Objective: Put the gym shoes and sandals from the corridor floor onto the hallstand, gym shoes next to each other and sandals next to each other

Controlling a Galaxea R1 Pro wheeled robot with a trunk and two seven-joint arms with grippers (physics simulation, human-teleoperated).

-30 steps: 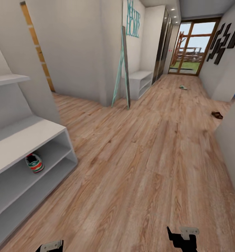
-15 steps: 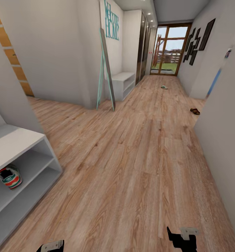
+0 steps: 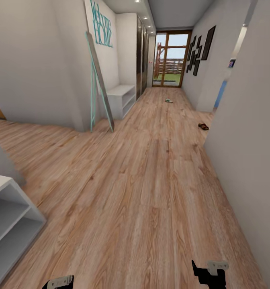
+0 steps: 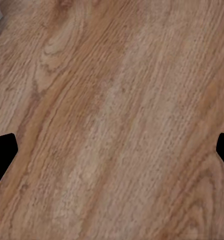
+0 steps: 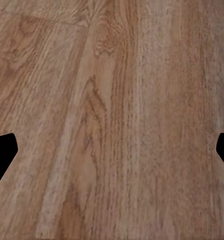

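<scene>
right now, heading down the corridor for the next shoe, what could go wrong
1. The gym shoe lies far down the corridor floor and looks tiny; its pose cannot be read yet, so a grasp planned from here could miss.
2. The sandal sits close to the right wall, which may cramp the right gripper.
3. The leaning mirror stands by the left wall corner; drifting left might clip it.

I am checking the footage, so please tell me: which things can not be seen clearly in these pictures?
- Gym shoe, head view: far down the corridor, too small for detail.
- Sandal, head view: small and dark beside the right wall; shape unclear.
- Hallstand, head view: cut off by the left edge.
</scene>
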